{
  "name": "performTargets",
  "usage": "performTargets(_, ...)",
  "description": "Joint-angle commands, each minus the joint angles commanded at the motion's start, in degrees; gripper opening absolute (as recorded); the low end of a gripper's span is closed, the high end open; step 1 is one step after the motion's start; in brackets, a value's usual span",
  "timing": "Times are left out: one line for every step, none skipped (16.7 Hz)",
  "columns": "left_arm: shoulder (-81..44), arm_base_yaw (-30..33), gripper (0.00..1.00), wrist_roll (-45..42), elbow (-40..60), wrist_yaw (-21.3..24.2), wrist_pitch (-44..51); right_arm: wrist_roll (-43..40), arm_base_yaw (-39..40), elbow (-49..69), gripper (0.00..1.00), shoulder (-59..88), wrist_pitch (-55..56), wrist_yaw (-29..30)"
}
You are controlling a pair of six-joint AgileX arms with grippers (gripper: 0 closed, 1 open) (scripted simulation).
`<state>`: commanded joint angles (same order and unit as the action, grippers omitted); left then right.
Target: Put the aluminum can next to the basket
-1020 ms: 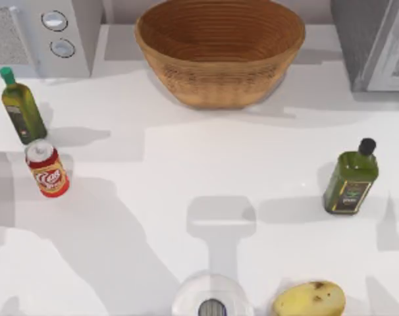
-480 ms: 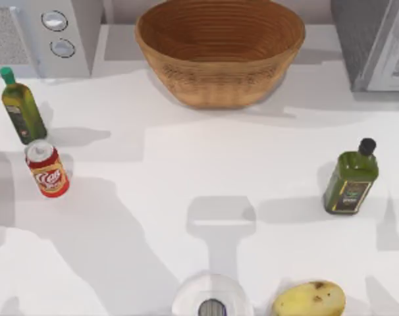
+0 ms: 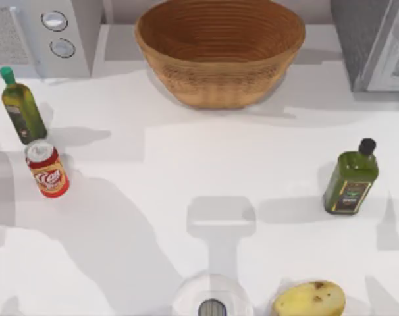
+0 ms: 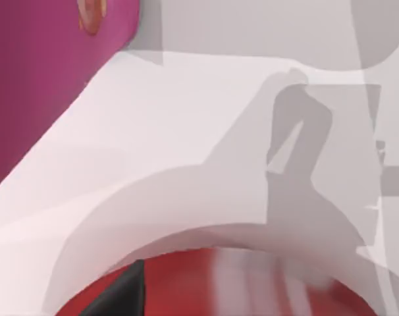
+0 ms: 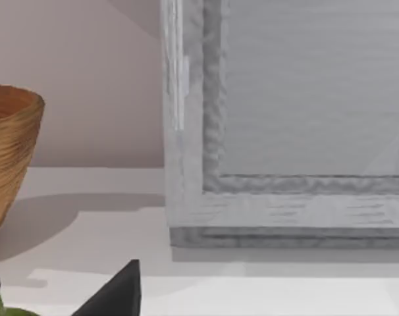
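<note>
Well apart: aluminum can (image 3: 47, 170), basket (image 3: 220, 52).

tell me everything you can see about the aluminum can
The aluminum can is a small soda can with a red and orange body, a white script logo and a silver top. It looks like painted metal and undented. It stands upright on the white table near the left edge, just in front of a green-capped bottle, close to it or touching. No gripper holds it. The basket sits far off.
</note>
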<state>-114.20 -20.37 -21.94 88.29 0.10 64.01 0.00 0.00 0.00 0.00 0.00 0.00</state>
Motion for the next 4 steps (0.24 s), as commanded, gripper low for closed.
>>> performTargets(0.21, 0.0, 1.0, 0.01, 1.03, -0.01, 1.65, 0.0, 0.0, 0.0, 1.0, 0.0, 0.0, 0.0)
performTargets(0.45, 0.01, 1.0, 0.02, 2.05, 0.0, 3.16, 0.0, 0.0, 0.0, 1.0, 0.0, 0.0, 0.0)
performTargets(0.8, 0.04, 1.0, 0.04, 3.02, 0.0, 4.25, 0.0, 0.0, 0.0, 1.0, 0.0, 0.0, 0.0)
performTargets(1.1, 0.06, 1.0, 0.07, 3.62, 0.0, 4.79, 0.0, 0.0, 0.0, 1.0, 0.0, 0.0, 0.0)
